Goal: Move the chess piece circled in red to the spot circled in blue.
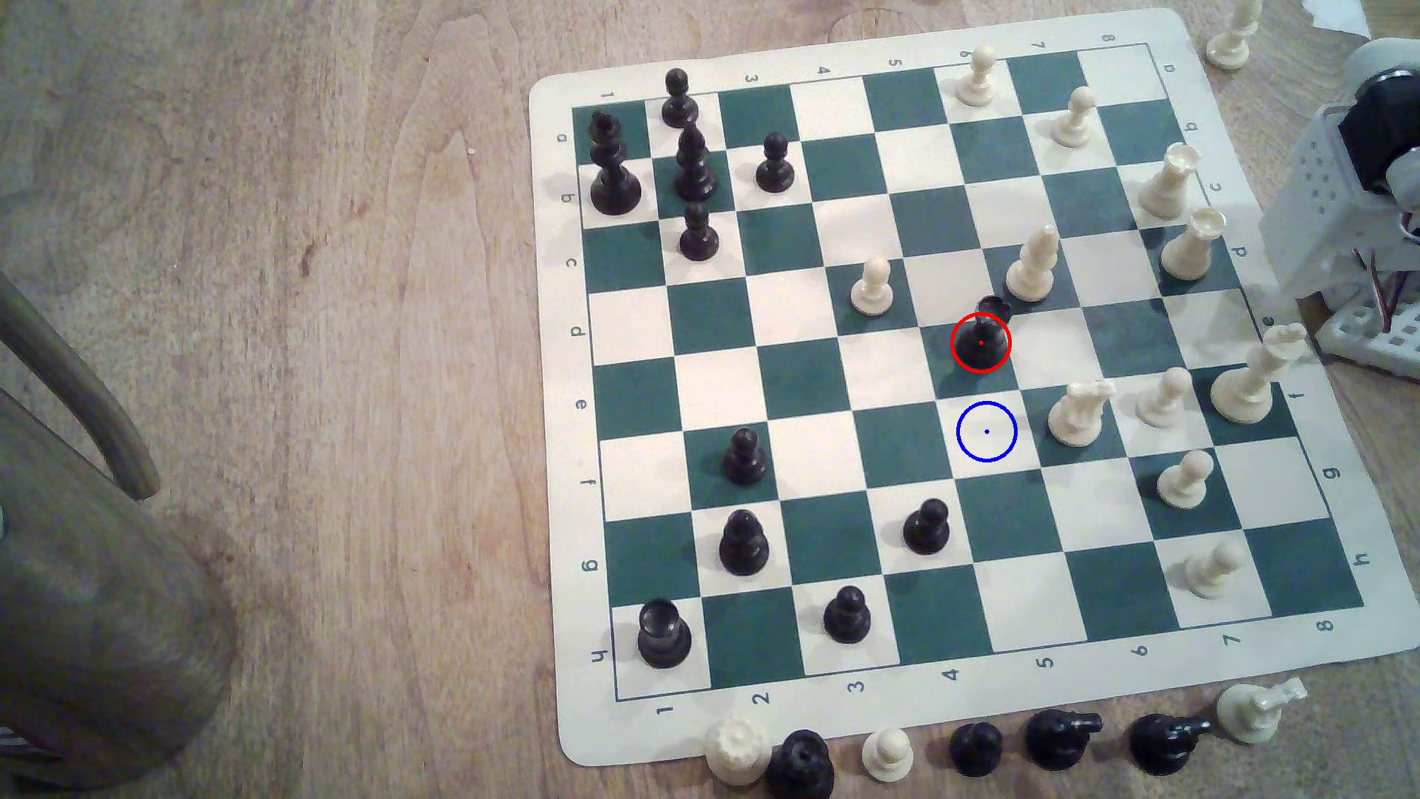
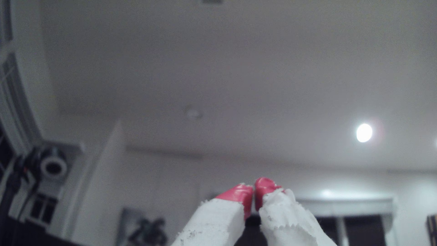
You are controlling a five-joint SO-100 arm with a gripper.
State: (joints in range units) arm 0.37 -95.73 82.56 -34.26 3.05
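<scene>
We're looking down on the wooden table (image 1: 307, 346), and most of it carries the green and cream chess board (image 1: 837, 180). At the exterior view's right edge sits the white arm (image 1: 1352, 184), folded up off the board. On the wrist view we see the tool (image 2: 253, 192) pointing up at the ceiling (image 2: 212, 59), where a ceiling light (image 2: 364, 132) glows. Its two red fingertips (image 2: 238, 192) are pressed together with barely a slit between them, and there's nothing in its grip.

Now to the pieces. White pieces crowd the side of the board nearest the arm, among them a white bishop (image 1: 1033, 265) and a white knight (image 1: 1079, 411). Black pieces hold the far side, well away from the arm. A row of captured pieces (image 1: 976, 747) lies along the board's near edge in the exterior view.

And there's the black rook (image 1: 983, 338), ringed in red, upright on a dark green square, mid-board and well apart from the tool. Right next to it, one square toward the exterior view's bottom, is the blue-ringed square (image 1: 999, 449), cream, with a small blue dot and no piece on it.
</scene>
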